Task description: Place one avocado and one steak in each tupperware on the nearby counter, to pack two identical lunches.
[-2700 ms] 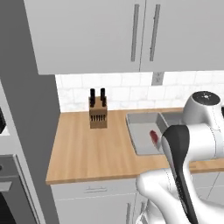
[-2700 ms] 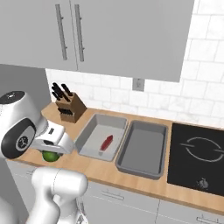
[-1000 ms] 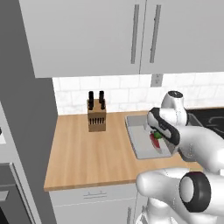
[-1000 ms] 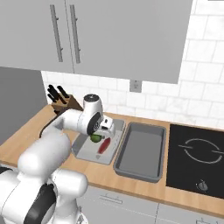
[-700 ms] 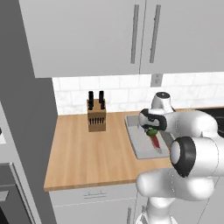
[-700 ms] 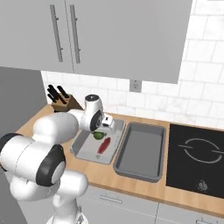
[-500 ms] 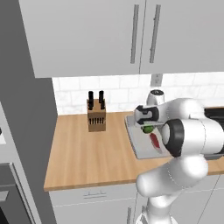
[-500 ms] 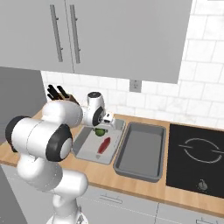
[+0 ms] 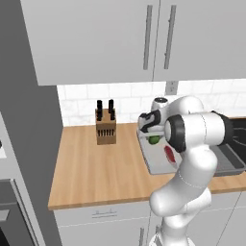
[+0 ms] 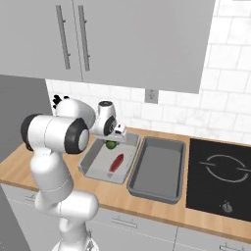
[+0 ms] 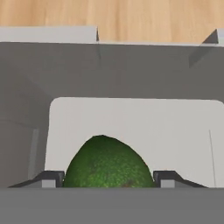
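item: avocado (image 11: pixel 107 162), pinched between the jaws of the gripper (image 10: pixel 113 139), carried in from the counter (image 9: pixel 96 163) edge and now over the left tupperware (image 10: pixel 93 165) beside its steak (image 10: pixel 117 162); release pending.

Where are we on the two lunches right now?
Done: one steak lies in the left tupperware. In hand: the tool holds the avocado between its fingers, low over that same bin near its back wall, not yet released. Left: the right tupperware holds nothing and needs its own steak and avocado.
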